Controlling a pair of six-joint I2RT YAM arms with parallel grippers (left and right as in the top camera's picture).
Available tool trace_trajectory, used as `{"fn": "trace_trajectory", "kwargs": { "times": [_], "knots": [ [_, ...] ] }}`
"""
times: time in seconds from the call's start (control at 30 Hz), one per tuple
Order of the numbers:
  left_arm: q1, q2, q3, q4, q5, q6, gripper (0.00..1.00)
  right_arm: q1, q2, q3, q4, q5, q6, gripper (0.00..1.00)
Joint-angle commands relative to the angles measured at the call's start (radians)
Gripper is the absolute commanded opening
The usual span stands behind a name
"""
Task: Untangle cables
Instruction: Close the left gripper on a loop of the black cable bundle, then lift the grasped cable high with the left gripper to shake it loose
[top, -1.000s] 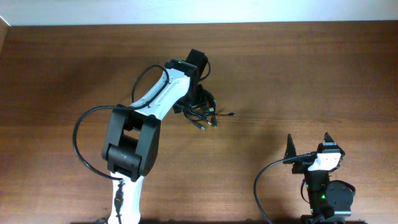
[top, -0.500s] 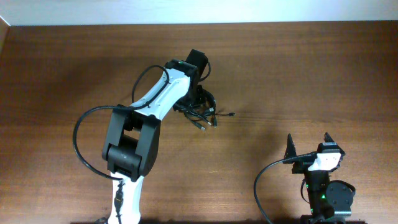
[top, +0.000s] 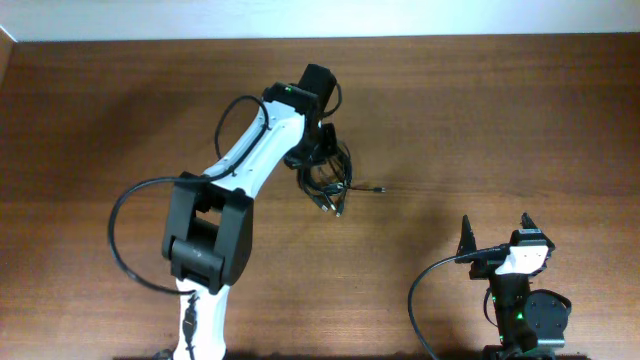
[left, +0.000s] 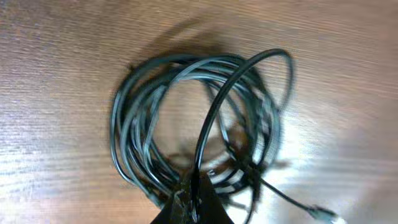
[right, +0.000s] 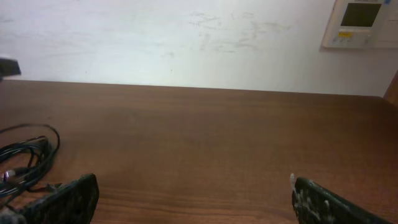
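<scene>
The cables (top: 325, 178) lie as one coiled black bundle on the wooden table (top: 480, 110), right of the left arm's white link. My left gripper (top: 320, 160) is over the bundle, shut on one black strand (left: 211, 118) that arches up out of the coil (left: 127, 124). In the left wrist view the jaws (left: 196, 190) meet tightly around that strand. A thin lead with a small plug (left: 320, 213) trails off to the right. My right gripper (top: 495, 240) rests near the front right, open and holding nothing, its fingers (right: 68, 199) wide apart. The bundle (right: 25, 155) shows at that view's left edge.
The left arm's own thick black cable (top: 125, 230) loops out to the left of its base. The table's far edge meets a white wall, where a wall panel (right: 359, 23) hangs at the upper right.
My left gripper has closed onto a strand and drawn back toward the far edge. The bundle has shifted and stretched with it, its plug lead sliding right. The right arm has not moved.
</scene>
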Motion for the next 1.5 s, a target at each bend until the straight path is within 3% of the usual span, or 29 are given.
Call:
{"fn": "trace_trajectory", "kwargs": {
  "times": [0.0,0.6,0.97,1.47],
  "knots": [
    [0.005,-0.119,0.034,-0.003,0.043,0.034,0.0,-0.005,-0.008,-0.007,-0.003,0.005,0.004,0.98],
    [0.005,-0.453,0.034,0.038,0.043,0.034,0.0,-0.005,-0.008,-0.007,-0.003,0.005,0.004,0.98],
    [0.005,-0.518,0.034,0.28,0.174,0.034,0.0,-0.005,-0.008,-0.007,-0.003,0.005,0.004,0.98],
    [0.006,-0.716,0.034,0.672,0.177,0.061,0.0,-0.005,-0.008,-0.007,-0.003,0.005,0.004,0.98]
  ]
}}
